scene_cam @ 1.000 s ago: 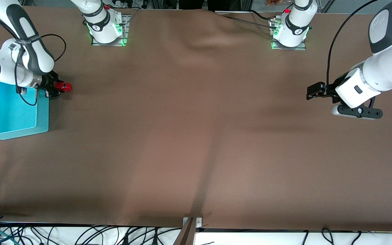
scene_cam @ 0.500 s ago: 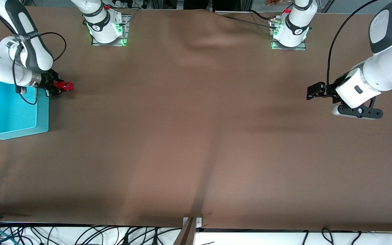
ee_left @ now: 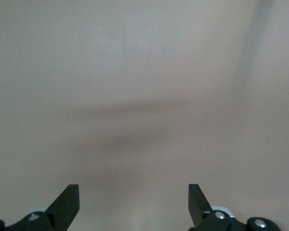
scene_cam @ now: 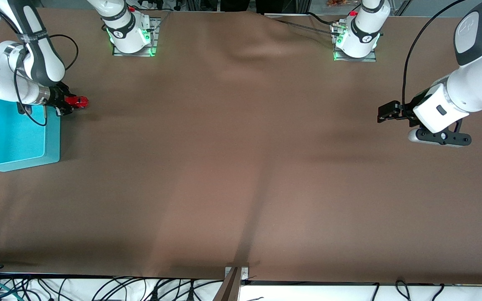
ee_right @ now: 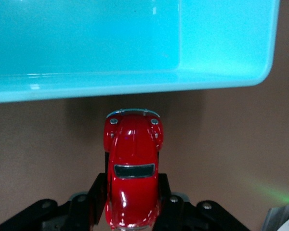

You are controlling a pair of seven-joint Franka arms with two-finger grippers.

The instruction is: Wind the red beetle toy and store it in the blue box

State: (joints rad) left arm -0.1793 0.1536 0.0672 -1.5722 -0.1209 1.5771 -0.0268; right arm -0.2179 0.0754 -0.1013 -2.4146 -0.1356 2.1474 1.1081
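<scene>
My right gripper (scene_cam: pixel 68 104) is shut on the red beetle toy (scene_cam: pixel 76 100), a tiny glossy red car, and holds it above the brown cloth just beside the blue box (scene_cam: pixel 15 138) at the right arm's end of the table. In the right wrist view the red beetle toy (ee_right: pixel 132 168) sits between the black fingers (ee_right: pixel 97 190), its front pointing at the blue box's rim (ee_right: pixel 135 82). My left gripper (scene_cam: pixel 385 113) is open and empty, waiting above the cloth at the left arm's end; its fingertips (ee_left: pixel 67 202) show over bare cloth.
A brown cloth (scene_cam: pixel 241 167) with soft folds covers the table. The two arm bases (scene_cam: pixel 130 33) stand along the edge farthest from the front camera. Cables (scene_cam: pixel 98 288) hang below the near edge.
My right gripper with the red beetle toy has shifted slightly away from the front camera, staying beside the blue box. The left arm has not moved.
</scene>
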